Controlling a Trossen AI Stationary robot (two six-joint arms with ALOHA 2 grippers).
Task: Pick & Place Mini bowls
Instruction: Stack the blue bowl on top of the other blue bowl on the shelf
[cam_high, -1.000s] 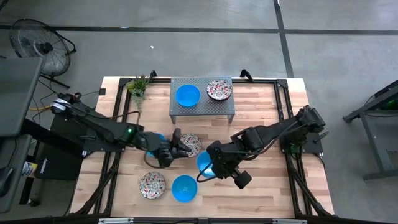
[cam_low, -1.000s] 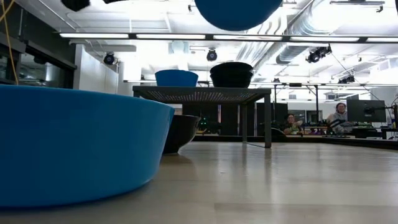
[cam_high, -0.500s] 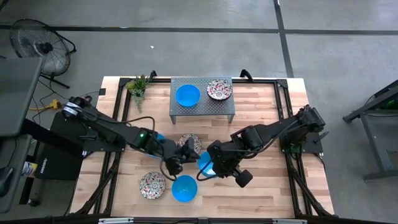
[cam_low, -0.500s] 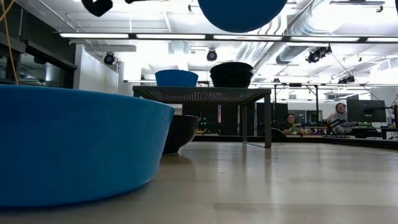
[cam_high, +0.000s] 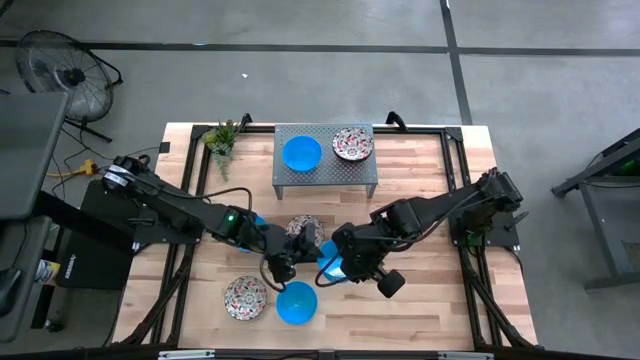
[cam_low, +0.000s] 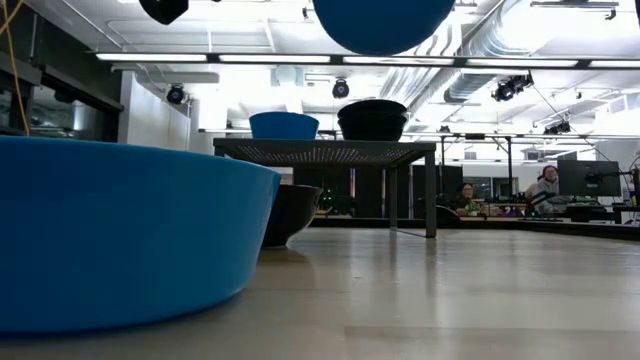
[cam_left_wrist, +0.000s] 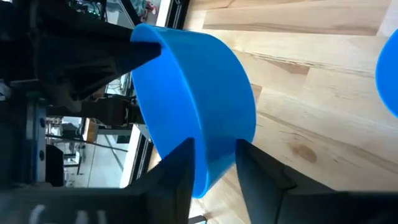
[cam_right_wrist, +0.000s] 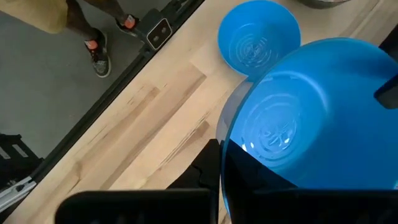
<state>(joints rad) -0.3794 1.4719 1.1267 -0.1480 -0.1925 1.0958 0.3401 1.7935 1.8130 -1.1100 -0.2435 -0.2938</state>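
My right gripper (cam_high: 338, 265) is shut on a plain blue mini bowl (cam_high: 327, 262) and holds it in the air over the table's middle; its rounded underside (cam_low: 382, 20) shows at the top of the low view. My left gripper (cam_high: 288, 263) is open, just left of that bowl at about its height. The bowl (cam_left_wrist: 199, 106) shows in the gap between the left fingers. Another blue bowl (cam_high: 296, 303) and a floral bowl (cam_high: 245, 297) stand on the table near its near edge. A second floral bowl (cam_high: 305, 230) stands behind the grippers. My right gripper holds the lifted blue bowl by its rim (cam_right_wrist: 227, 155), on the side facing the table's right, with the bowl's inside turned toward the wrist camera. The bowl is clear of the table. My left gripper: the bowl's wall sits between its fingers (cam_left_wrist: 180, 174); I cannot tell whether they touch it.
A grey perforated rack (cam_high: 360, 178) at the far side carries one blue bowl (cam_high: 301, 153) and one floral bowl (cam_high: 353, 143). A small potted plant (cam_high: 222, 140) stands at the far left corner. A blue bowl (cam_high: 257, 223) lies partly hidden under the left arm. Bare wood lies on the right.
My left gripper has moved from above the floral bowl toward the table's near edge and right, up to the lifted blue bowl, then nearly stopped. My right gripper has kept the bowl lifted at almost the same spot.
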